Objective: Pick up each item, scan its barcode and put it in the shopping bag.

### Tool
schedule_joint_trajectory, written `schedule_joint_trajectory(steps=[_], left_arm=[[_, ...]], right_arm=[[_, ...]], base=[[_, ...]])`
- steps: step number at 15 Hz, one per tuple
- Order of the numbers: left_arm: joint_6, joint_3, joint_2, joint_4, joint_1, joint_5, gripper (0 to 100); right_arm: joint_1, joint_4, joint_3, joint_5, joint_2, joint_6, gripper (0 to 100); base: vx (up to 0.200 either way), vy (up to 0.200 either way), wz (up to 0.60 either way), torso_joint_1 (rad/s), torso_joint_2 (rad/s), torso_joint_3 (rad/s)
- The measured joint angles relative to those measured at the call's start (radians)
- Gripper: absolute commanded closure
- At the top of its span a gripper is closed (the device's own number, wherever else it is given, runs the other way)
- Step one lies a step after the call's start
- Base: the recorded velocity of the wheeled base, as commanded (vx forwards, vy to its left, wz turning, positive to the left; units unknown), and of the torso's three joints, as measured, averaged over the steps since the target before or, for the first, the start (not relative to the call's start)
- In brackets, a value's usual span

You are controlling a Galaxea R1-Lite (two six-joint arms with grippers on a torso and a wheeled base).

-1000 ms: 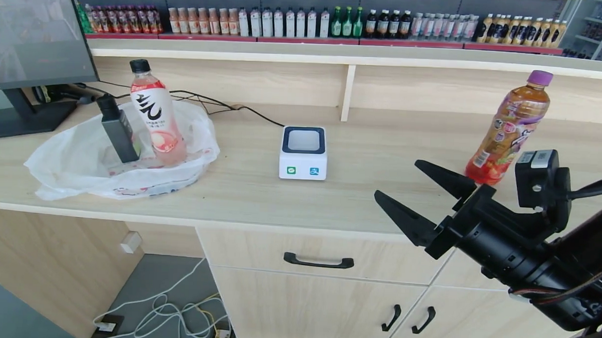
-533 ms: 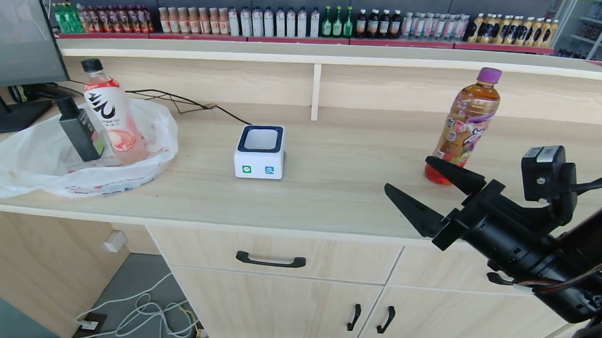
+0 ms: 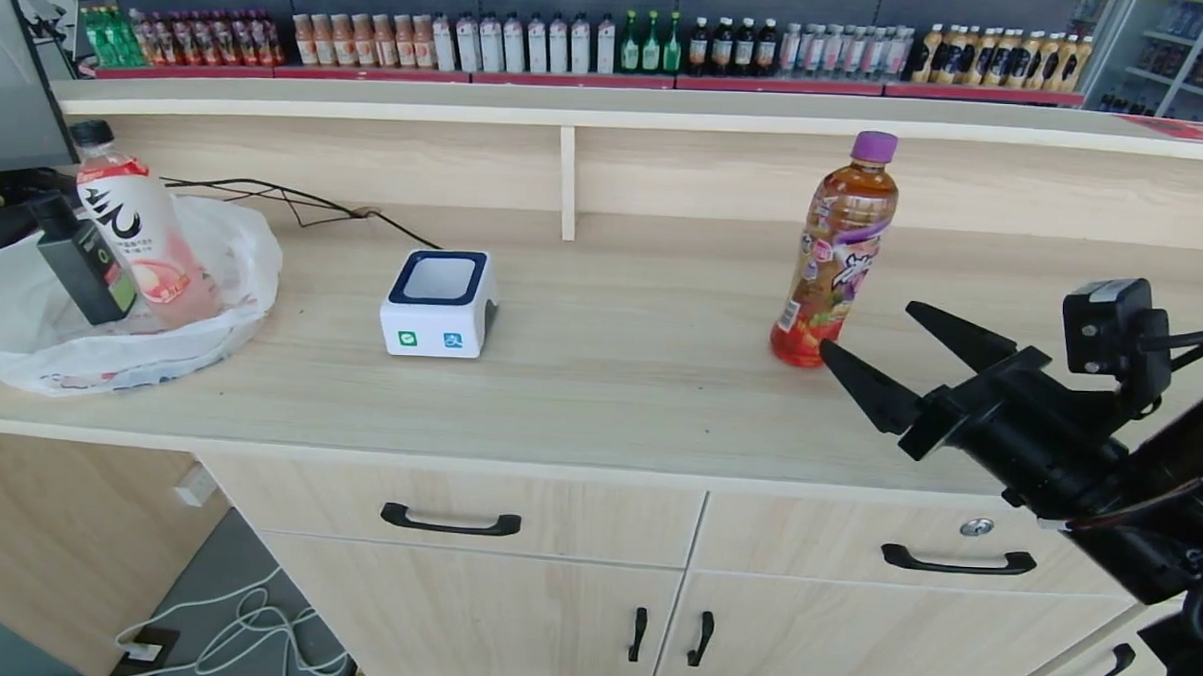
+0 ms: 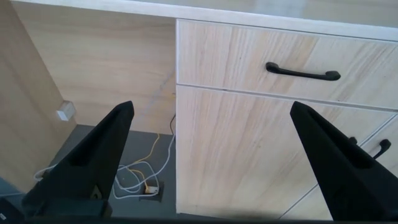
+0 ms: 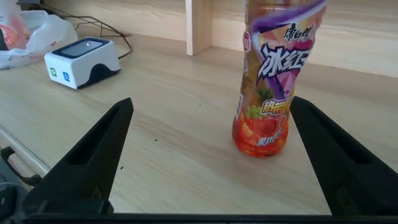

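My view pans right | right gripper nears the purple-capped bottle, fingers spread | left gripper spread too | I grasp next.

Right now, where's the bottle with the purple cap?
In the head view the purple-capped bottle stands upright on the counter, right of the white scanner, just ahead of the open right gripper.

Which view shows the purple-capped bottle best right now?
Head view: the purple-capped bottle stands whole, cap to base. Right wrist view crops its cap but shows label and base close. Left wrist view faces the cupboard fronts.
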Motion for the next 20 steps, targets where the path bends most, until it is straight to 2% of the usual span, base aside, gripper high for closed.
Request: schedule_joint_trajectory(steps=[4,7,10,16,18,20], left_arm=[[0.001,0.000,0.000,0.000,0.001,0.000,0],[0.002,0.000,0.000,0.000,0.001,0.000,0],[0.003,0.000,0.000,0.000,0.001,0.000,0],[0.003,0.000,0.000,0.000,0.000,0.000,0],[0.003,0.000,0.000,0.000,0.001,0.000,0],[0.003,0.000,0.000,0.000,0.001,0.000,0]], right_arm=[[-0.010,-0.001,-0.069,-0.017,0.047,-0.009,0],[-0.004,-0.001,-0.153,-0.077,0.109,-0.010,0],[0.027,-0.001,-0.243,-0.167,0.168,0.053,0],[0.007,0.000,-0.273,-0.187,0.228,0.047,0],[0.006,-0.001,-0.290,-0.262,0.237,0.038,0],[0.009,-0.001,-0.300,-0.271,0.244,0.037,0]], base=[[0.000,0.000,0.00,0.000,0.00,0.000],[0.000,0.000,0.00,0.000,0.00,0.000],[0.000,0.000,0.00,0.000,0.00,0.000],[0.000,0.000,0.00,0.000,0.00,0.000],[0.000,0.000,0.00,0.000,0.00,0.000],[0.000,0.000,0.00,0.000,0.00,0.000]])
